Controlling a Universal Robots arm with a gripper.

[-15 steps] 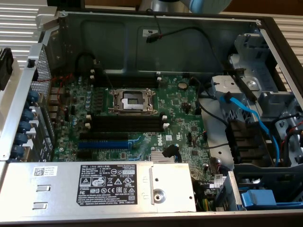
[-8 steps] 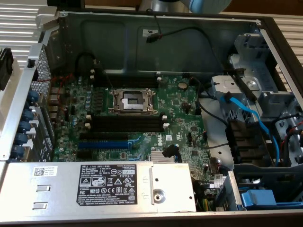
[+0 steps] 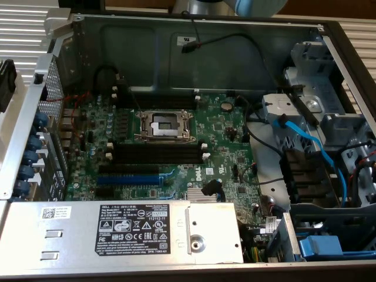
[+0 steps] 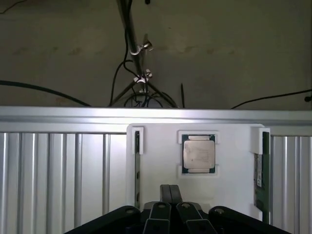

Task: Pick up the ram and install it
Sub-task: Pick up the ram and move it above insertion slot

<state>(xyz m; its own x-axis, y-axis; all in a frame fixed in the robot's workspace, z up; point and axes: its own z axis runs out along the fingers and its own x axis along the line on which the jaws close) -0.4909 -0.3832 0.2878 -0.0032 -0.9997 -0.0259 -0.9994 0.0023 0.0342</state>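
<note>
Closest to the lens: gripper (image 4: 170, 191), fingers pressed together pad against pad, pinching nothing. Just beyond the fingertips, white holder plate (image 4: 161, 163) lying on a ribbed aluminium surface (image 4: 58, 175). Seated in the middle of this plate, square processor (image 4: 199, 153) with a silver lid. To one side of the processor, at the plate's edge, the ram (image 4: 259, 171): thin dark-green stick standing on its long edge in a white bracket, apart from the gripper and untouched. On the opposite side, 1 more narrow white bracket (image 4: 138, 141) with a dark slit; content hard to tell. Behind the plate, dark floor with black cables (image 4: 127, 29) and 2 white clips.

Seen from the exterior view: open computer case (image 3: 153, 47) with a green motherboard (image 3: 229, 153) inside. Near the board's middle, metal-framed processor socket (image 3: 164, 125). Just beside it, toward the near edge, long black memory slots (image 3: 158, 151) with white end clips. Closer still, toward the exterior view's left, blue expansion slot (image 3: 126, 178). Along the near edge, grey power supply (image 3: 70, 252) with a black label. At the exterior view's right, blue cables (image 3: 306, 140). At the upper edge, part of the robot arm (image 3: 247, 4).
</note>
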